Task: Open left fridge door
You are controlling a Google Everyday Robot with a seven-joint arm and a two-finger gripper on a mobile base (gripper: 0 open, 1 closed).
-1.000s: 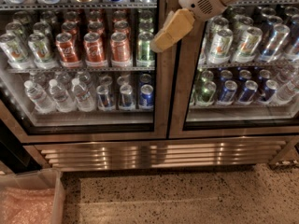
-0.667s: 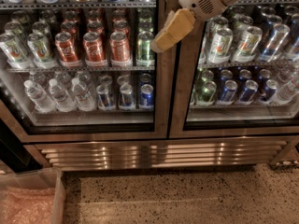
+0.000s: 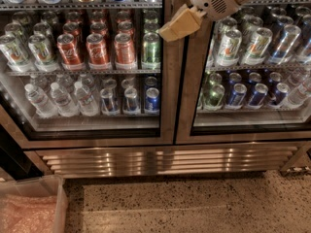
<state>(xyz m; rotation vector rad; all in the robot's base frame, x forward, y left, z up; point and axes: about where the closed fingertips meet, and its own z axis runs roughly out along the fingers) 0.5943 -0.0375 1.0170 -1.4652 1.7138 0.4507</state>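
Observation:
The fridge (image 3: 165, 160) fills the view, a two-door steel drinks cooler with a louvred base grille. The left fridge door (image 3: 167, 89) is a glass pane in a steel frame and sits flush with the frame. Red soda cans (image 3: 97, 48) and clear water bottles (image 3: 60, 99) show through it. My gripper (image 3: 178, 24), tan-tipped on a white wrist (image 3: 214, 1), reaches in from the top right. It hangs in front of the centre seam, at the left door's right edge, level with the can shelf.
The right glass door (image 3: 252, 57) shows green-white and blue cans. A clear plastic bin (image 3: 29, 208) with pinkish contents stands on the speckled floor (image 3: 194, 203) at the bottom left, in front of the left door's lower corner.
My gripper has partly closed at the centre seam. The left door has not moved.

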